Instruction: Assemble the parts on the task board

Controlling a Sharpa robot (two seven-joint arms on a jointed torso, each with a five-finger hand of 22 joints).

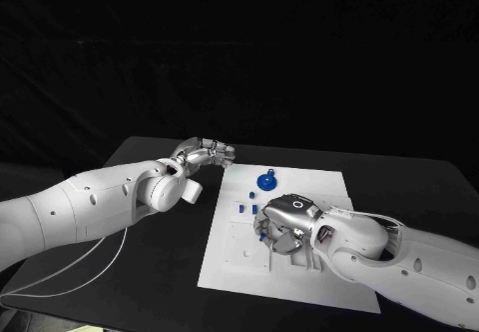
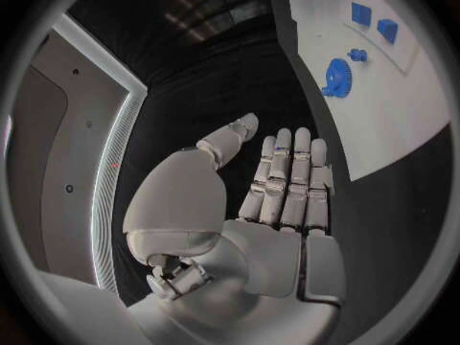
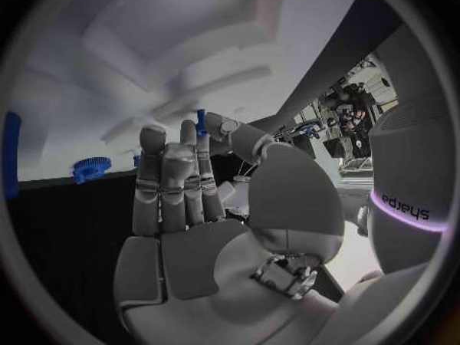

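The white task board [image 1: 300, 277] lies mid-table. A blue gear [image 1: 266, 181] sits near its far edge, and small blue parts [image 1: 241, 206] lie just nearer than it. My right hand [image 1: 282, 223] hovers over the board's middle. It pinches a small blue peg [image 3: 202, 121] between thumb and a finger, the other fingers upright. That peg shows under the hand [image 1: 262, 236] in the head view. My left hand [image 1: 205, 153] hangs over the black table beside the board's far left corner. Its fingers [image 2: 286, 180] are straight and hold nothing. The gear [image 2: 336, 77] and two blue blocks [image 2: 374, 21] lie beyond them.
A white cable [image 1: 90, 266] trails over the black table at the near left. The board has moulded recesses [image 1: 250, 252] on its near right part. The gear [image 3: 92, 166] and another blue part [image 3: 11, 153] show past my right hand.
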